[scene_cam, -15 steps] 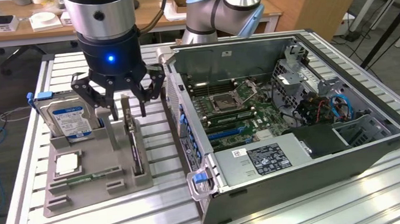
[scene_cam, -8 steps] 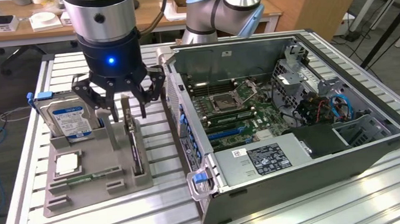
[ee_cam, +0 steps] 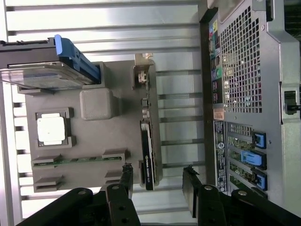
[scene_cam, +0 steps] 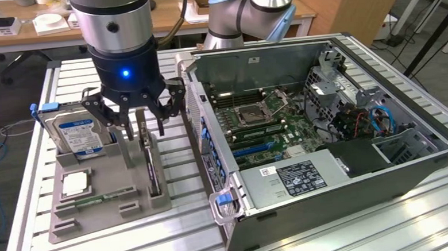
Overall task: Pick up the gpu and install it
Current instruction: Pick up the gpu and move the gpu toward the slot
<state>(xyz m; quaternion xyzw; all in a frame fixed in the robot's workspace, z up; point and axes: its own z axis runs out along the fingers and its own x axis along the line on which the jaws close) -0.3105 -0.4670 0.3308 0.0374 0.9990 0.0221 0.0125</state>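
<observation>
One black gripper point(scene_cam: 145, 133) point(ee_cam: 157, 169) holds its jaws wide astride a slim green-and-black gpu card point(scene_cam: 151, 161) point(ee_cam: 147, 150), upright in a grey plastic tray point(scene_cam: 113, 214) point(ee_cam: 94, 129).

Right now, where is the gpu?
In the exterior view's left half, the gpu stands on edge in the grey holder, between the hard drive and the computer case, just below the open hand.

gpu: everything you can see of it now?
The gpu is a slim card standing on its long edge in a slot of the grey holder tray, between hard drive and PC case. Green board, black cooler block, silver end bracket. The open gripper hangs over it, fingers either side, seemingly not touching.
</observation>
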